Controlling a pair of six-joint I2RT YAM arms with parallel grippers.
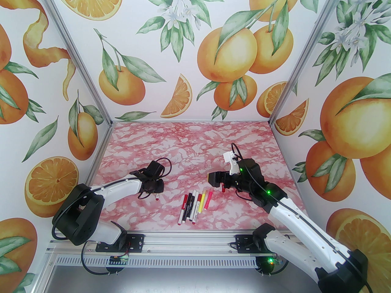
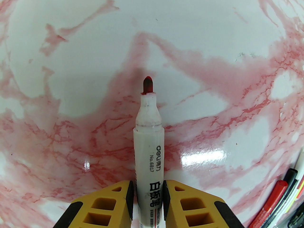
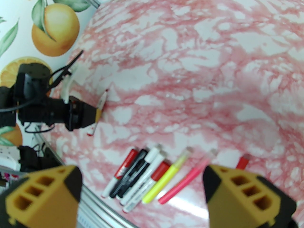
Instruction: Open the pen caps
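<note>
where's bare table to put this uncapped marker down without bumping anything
Free: the far half of the table, up to the back wall, and the strip between the left pincer holding the marker and the row of pens. Crowded: that row, plus the red cap beside the right pincer.

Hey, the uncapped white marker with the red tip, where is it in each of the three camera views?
Top external: white marker pokes out under the left gripper, left of centre.
Left wrist: bottom centre, between the yellow fingers, tip up.
Right wrist: left of middle, slanted.
Shared landmark: the row of pens.
</note>
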